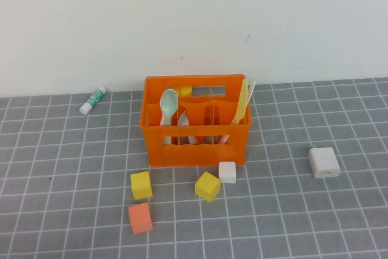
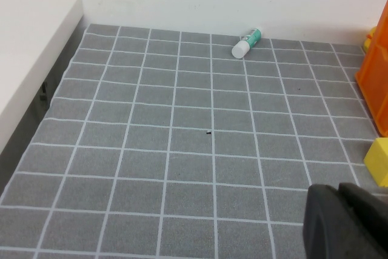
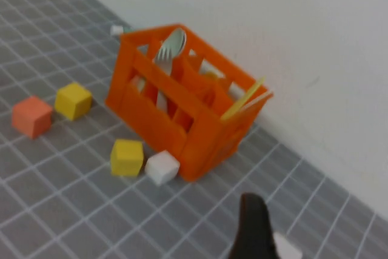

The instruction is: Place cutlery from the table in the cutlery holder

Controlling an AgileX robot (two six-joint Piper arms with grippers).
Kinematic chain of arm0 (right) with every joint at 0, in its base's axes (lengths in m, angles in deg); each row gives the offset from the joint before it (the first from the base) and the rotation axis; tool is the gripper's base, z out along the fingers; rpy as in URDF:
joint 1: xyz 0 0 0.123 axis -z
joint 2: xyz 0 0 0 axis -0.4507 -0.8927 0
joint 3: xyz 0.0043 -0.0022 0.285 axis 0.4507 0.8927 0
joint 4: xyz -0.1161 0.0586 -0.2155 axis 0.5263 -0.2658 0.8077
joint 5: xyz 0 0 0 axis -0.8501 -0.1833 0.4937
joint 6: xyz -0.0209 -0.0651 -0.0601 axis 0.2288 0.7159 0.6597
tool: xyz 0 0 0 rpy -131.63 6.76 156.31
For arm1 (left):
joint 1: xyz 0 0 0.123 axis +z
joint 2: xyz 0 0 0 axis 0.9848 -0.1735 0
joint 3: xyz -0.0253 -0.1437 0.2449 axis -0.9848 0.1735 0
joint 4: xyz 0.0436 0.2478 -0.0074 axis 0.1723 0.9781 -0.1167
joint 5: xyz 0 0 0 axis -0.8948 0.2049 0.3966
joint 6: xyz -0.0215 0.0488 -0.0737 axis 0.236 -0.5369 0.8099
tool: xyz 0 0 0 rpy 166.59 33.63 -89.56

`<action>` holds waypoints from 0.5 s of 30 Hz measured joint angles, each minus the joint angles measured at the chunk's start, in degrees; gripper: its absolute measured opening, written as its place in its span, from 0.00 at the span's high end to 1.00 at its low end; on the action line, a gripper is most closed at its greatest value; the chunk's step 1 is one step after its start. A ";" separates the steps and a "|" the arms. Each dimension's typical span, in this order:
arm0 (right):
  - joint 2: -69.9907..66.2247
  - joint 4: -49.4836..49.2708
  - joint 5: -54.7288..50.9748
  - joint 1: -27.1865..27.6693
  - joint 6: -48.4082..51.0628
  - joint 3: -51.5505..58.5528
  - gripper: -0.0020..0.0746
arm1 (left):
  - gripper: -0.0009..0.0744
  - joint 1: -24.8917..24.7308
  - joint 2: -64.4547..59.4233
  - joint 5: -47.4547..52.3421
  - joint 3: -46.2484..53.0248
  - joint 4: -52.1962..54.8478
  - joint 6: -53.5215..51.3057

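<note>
Cutlery holder [image 1: 195, 127] stands filled; left pincer [image 2: 342, 222] pressed together, right pincer [image 3: 254, 228] seemingly spread, both hovering well above the table.

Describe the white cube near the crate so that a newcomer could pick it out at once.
Find the orange crate mid-table. Against its front right corner sits the small white cube, beside a yellow cube. It is the only white cube, smaller than the white block lying apart to the right.

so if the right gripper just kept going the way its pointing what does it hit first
Probably the orange cutlery holder, at its near corner. In the right wrist view, the right gripper, open, points across bare table toward that crate, with the white cube just beside the line. Depth is unclear, so it might clip the cube.
</note>
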 joint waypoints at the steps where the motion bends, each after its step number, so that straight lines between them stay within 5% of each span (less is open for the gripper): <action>1: 1.23 0.00 -1.23 0.15 -0.50 0.69 0.37 | 0.99 0.00 0.00 0.00 0.00 0.00 0.00; 6: 8.00 -1.05 -5.39 6.06 -1.53 5.57 0.37 | 0.99 0.00 0.00 0.00 0.00 0.00 0.00; 15: 22.96 -7.45 -5.51 31.57 0.41 17.00 0.37 | 0.99 0.00 0.00 0.00 0.00 0.00 0.00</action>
